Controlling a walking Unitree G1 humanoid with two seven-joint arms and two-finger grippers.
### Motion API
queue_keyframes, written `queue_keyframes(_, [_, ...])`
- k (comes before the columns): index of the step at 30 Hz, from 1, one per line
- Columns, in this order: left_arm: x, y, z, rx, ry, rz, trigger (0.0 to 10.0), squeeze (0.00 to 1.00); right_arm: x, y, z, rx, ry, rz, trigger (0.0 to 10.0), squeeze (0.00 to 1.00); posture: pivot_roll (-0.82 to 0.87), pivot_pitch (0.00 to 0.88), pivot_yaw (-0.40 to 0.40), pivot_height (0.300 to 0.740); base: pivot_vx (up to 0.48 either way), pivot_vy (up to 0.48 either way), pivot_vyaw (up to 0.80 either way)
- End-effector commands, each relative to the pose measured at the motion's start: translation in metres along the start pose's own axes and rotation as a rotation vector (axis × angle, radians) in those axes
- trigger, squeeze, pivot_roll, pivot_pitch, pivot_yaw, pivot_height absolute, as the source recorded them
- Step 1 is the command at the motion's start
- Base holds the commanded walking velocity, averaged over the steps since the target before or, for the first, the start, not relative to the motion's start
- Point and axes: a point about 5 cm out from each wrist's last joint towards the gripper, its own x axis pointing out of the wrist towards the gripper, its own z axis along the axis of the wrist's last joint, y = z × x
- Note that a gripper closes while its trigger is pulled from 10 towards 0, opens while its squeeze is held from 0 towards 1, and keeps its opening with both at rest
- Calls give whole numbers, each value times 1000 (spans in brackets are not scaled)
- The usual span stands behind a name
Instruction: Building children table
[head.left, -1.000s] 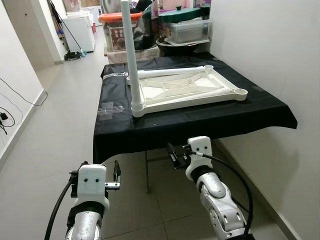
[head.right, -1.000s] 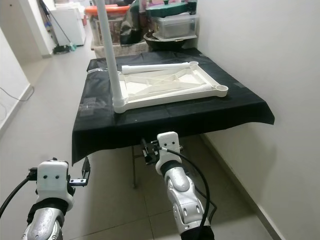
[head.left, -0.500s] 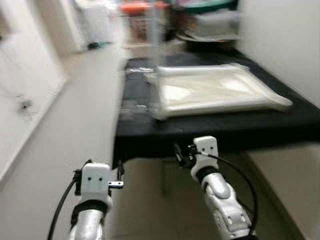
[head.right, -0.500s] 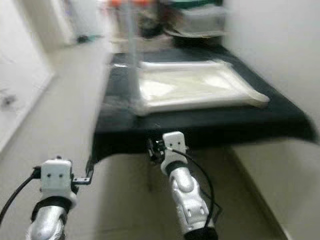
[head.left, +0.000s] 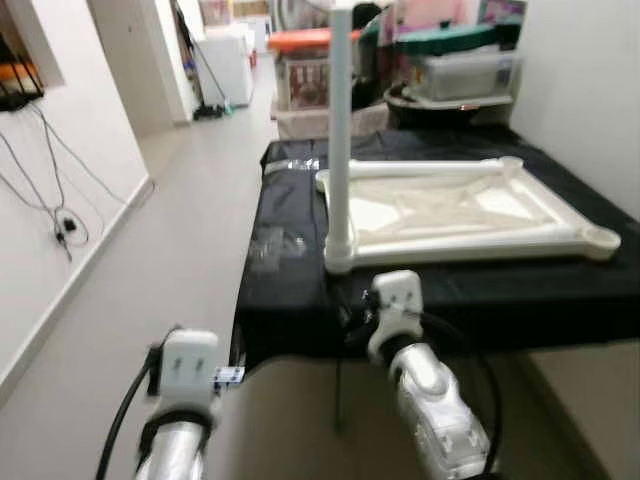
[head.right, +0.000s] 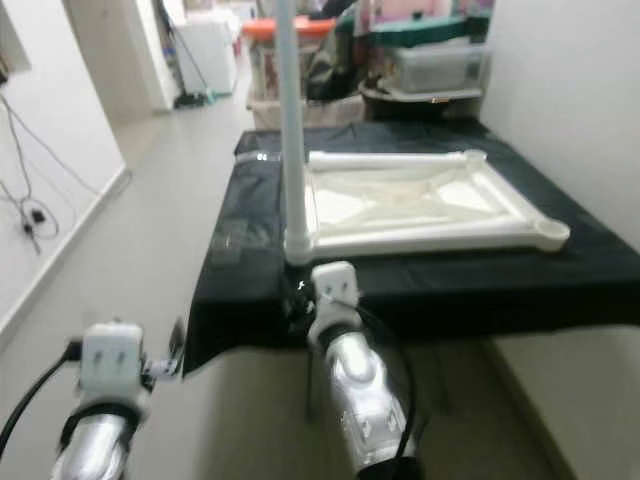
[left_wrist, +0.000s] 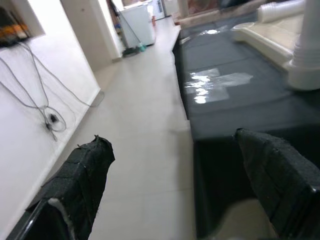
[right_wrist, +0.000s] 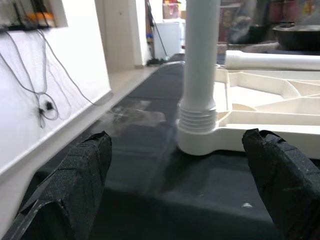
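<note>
A white plastic children's table top (head.left: 480, 238) lies upside down on a table under a black cloth (head.left: 290, 290). One white leg (head.left: 339, 130) stands upright in its near left corner socket (right_wrist: 200, 135). A second white leg (head.left: 430, 168) lies loose along the far side. My right gripper (head.left: 355, 315) is open at the cloth's front edge, just short of the upright leg's base, with nothing between its fingers (right_wrist: 82, 175). My left gripper (head.left: 233, 372) hangs to the left, by the cloth's corner. It is open and holds nothing, as its fingers (left_wrist: 80, 175) show.
Strips of clear tape lie on the cloth left of the table top. Storage boxes (head.left: 455, 70) and a dark basin stand behind the table. A white wall (head.left: 585, 90) runs along the right. The hallway floor (head.left: 190, 220) is to the left, with cables (head.left: 60, 225) on the left wall.
The view has swung and come nearer to the table. My right gripper now sits up at the cloth's front edge by the upright leg. Both grippers remain open.
</note>
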Motion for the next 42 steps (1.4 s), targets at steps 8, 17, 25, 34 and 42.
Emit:
queue_keyframes(8, [-1,-6,3,4,-12,-28,10000,0,-2,-8,-2,-7,8,-29,10000,0,-49,0,43,740,387,0,0])
queue_keyframes(17, [1,-2,4,-46,-13,11,10000,0,-2,-7,-2,-9,8,-24,10000,0,-48,0,39,740,207,0,0])
queue_keyframes(25, [0,-2,2,-35,-3,7,10000,0,-3,-8,-3,-10,9,-27,10000,0,-44,0,36,740,0,0,0])
queue_keyframes(34, [0,1,0,-50,9,27,10000,0,-4,-8,-3,-11,12,-23,10000,0,-45,0,35,740,0,0,0])
queue_keyframes(42, [-1,-2,0,-43,4,4,10000,0,-5,-6,-3,-7,9,-18,10000,0,-47,0,38,740,0,0,0])
